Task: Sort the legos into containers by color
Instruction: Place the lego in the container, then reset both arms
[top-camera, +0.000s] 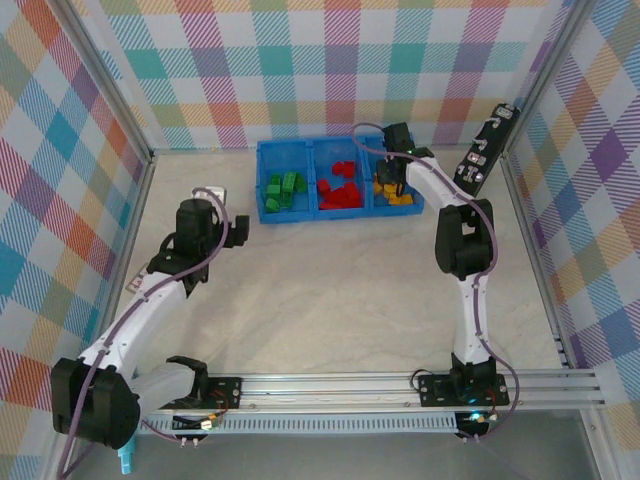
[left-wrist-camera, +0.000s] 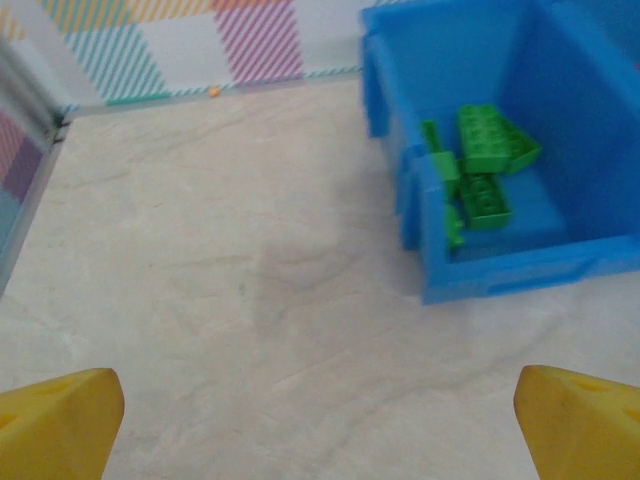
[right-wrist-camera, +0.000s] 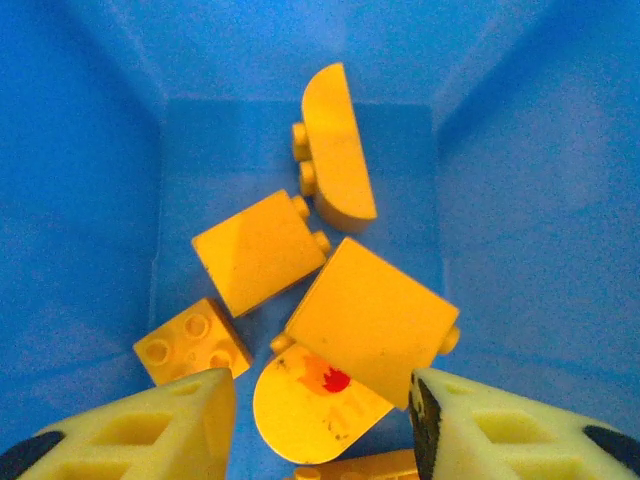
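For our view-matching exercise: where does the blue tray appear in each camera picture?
Top external: blue tray, upper centre.
Left wrist: upper right, its compartment of green bricks.
Right wrist: its walls surround the yellow bricks.
Shared landmark: brick colours; green leftmost, yellow rightmost from above.

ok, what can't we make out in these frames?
Top view: right arm covers some yellow bricks; no count.
Right wrist view: lowest brick cut off by bottom edge, between the fingers.
Left wrist view: tray wall hides lower green bricks.
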